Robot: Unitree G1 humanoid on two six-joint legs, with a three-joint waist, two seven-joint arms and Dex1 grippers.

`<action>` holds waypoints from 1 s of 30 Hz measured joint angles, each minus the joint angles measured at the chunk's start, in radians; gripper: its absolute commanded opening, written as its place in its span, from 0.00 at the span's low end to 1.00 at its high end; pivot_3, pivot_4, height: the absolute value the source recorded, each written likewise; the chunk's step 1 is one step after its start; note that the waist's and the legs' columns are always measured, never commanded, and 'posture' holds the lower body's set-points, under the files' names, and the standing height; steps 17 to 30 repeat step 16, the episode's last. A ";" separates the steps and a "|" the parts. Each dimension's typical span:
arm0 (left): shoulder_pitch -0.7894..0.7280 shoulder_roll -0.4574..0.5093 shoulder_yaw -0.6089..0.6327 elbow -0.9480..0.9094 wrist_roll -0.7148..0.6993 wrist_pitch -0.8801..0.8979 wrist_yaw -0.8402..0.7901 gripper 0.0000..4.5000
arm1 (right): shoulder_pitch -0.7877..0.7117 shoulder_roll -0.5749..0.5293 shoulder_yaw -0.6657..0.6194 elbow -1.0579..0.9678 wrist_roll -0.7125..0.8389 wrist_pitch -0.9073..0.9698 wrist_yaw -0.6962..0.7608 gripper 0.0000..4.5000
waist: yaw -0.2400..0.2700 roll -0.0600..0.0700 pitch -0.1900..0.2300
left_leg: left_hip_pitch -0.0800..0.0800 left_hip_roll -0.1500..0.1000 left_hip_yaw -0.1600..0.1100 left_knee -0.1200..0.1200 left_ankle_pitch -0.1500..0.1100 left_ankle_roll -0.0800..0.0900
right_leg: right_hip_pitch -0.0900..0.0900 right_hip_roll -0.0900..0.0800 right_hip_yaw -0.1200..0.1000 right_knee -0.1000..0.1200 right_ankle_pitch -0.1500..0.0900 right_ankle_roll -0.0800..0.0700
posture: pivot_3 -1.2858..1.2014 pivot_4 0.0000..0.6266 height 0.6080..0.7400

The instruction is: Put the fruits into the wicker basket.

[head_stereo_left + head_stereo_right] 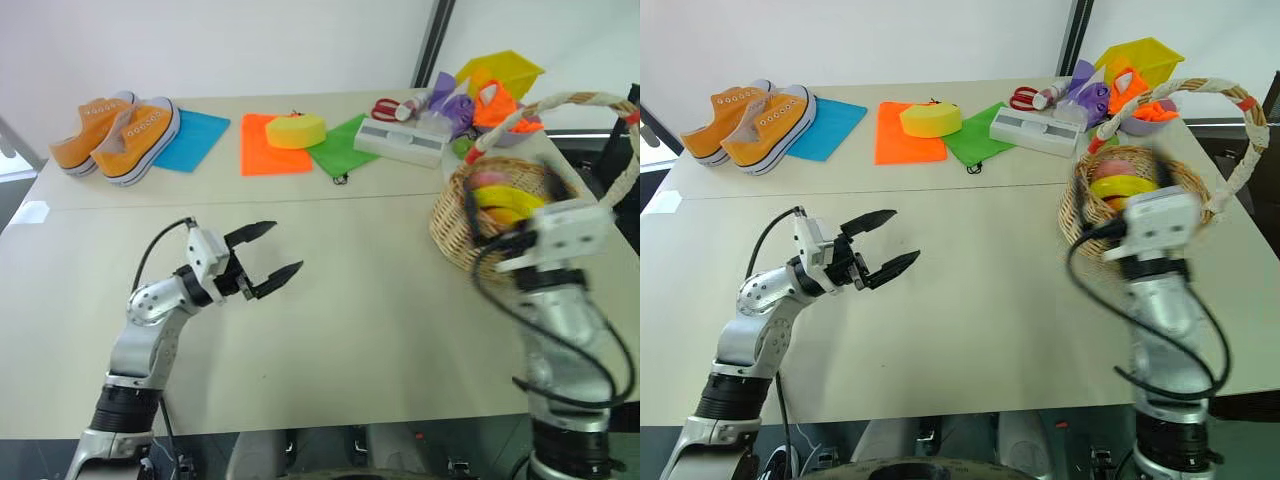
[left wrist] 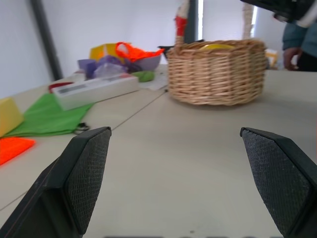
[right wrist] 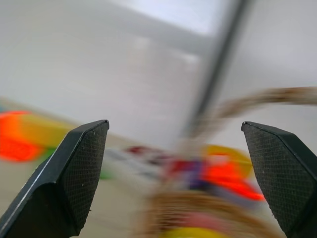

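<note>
The wicker basket [image 1: 462, 222] stands at the right of the table, its arched handle [image 1: 590, 100] rising over it. Inside lie fruits: a pink peach [image 1: 487, 180] and a yellow banana [image 1: 510, 200]; anything below them is hidden. My right hand [image 1: 560, 232] hangs just in front of the basket, pointing at it. In the right wrist view my right gripper [image 3: 173, 124] is open and empty, its fingers [image 3: 81, 163] wide apart above the basket rim. My left gripper [image 1: 285, 248] is open and empty over the bare middle-left of the table, facing the basket [image 2: 215, 72].
Along the back edge lie orange sneakers [image 1: 115, 135], a blue cloth [image 1: 195, 138], an orange cloth [image 1: 262, 155], a yellow sponge disc [image 1: 296, 130], a green cloth [image 1: 345, 148], a white box [image 1: 402, 140] and a yellow bin [image 1: 500, 72]. A person [image 2: 297, 42] stands beyond the basket.
</note>
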 measured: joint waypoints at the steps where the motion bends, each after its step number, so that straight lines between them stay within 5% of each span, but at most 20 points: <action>1: 0.006 0.009 0.003 0.001 0.002 0.019 0.015 1.00 | -0.001 0.001 0.018 0.006 0.032 0.016 0.031 0.99 | 0.000 0.000 0.000 | 0.000 0.000 0.000 0.000 0.000 0.000 | 0.000 0.000 0.000 0.000 0.000 0.000 | 0.52 0.24 1.00; 7: 0.062 0.060 0.140 0.052 0.044 0.037 0.154 1.00 | -0.048 -0.110 0.123 0.118 0.227 0.178 0.355 0.99 | 0.001 -0.001 0.000 | 0.000 0.000 -0.001 0.000 0.000 0.000 | 0.000 -0.001 -0.001 0.000 0.000 0.000 | 0.52 0.24 1.00; 12: 0.113 0.059 0.234 0.069 0.061 0.015 0.232 1.00 | -0.103 -0.163 0.164 0.240 0.233 0.193 0.518 0.99 | 0.005 -0.001 0.000 | 0.000 0.000 -0.001 0.001 0.000 0.000 | 0.000 -0.002 -0.001 -0.001 0.000 0.000 | 0.52 0.24 1.00; 30: 0.157 0.048 0.276 0.072 0.066 -0.001 0.282 1.00 | -0.167 -0.160 0.171 0.303 0.216 0.167 0.559 0.99 | 0.006 -0.001 0.000 | 0.000 0.000 -0.001 0.001 0.000 0.000 | 0.000 -0.002 -0.001 -0.001 0.000 0.000 | 0.52 0.24 1.00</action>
